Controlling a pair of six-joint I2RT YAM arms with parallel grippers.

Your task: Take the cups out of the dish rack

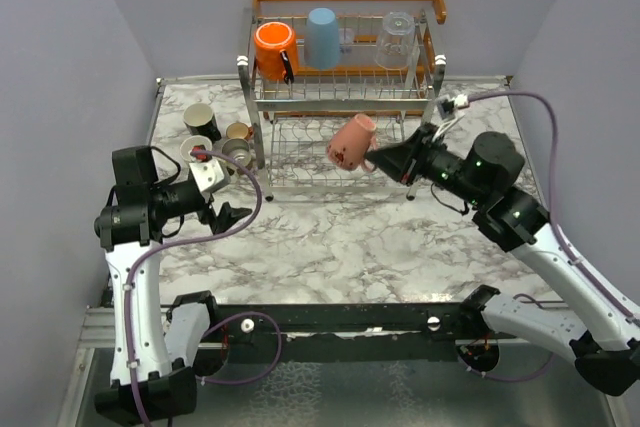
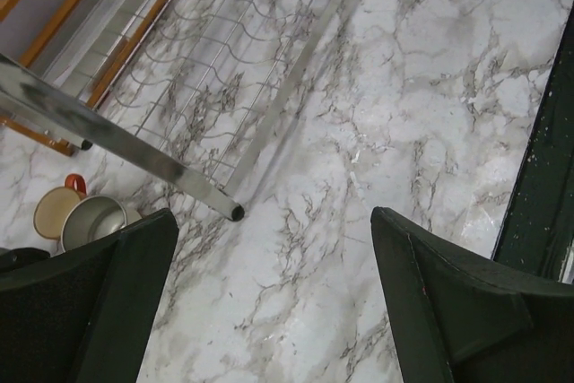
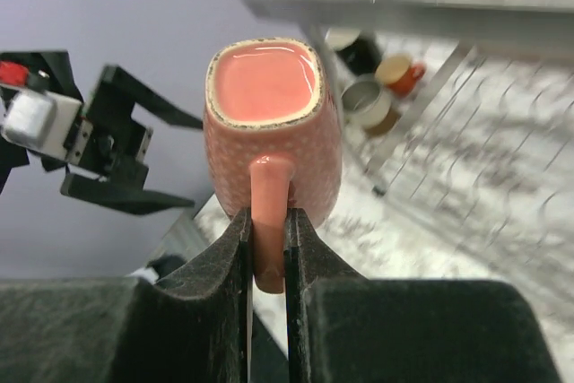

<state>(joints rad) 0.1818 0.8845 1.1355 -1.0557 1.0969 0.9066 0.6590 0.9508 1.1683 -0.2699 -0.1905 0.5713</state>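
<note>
The pink mug (image 3: 269,123), speckled and squarish at its cream-edged rim, hangs tilted just in front of the dish rack (image 1: 340,97), at its lower tier. Beneath lies a grey-veined white marble tabletop (image 1: 340,237), with pale lilac walls around. The right gripper (image 3: 267,230) pinches the mug's handle. The left gripper (image 2: 273,221), left of the rack, gapes wide and holds nothing.

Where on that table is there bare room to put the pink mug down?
The widest bare marble lies in front of the dish rack, between the left arm and right arm. Crowded: left of the rack, where small cups cluster, and the rack's top tier with the orange mug, blue cup and clear glass.
</note>
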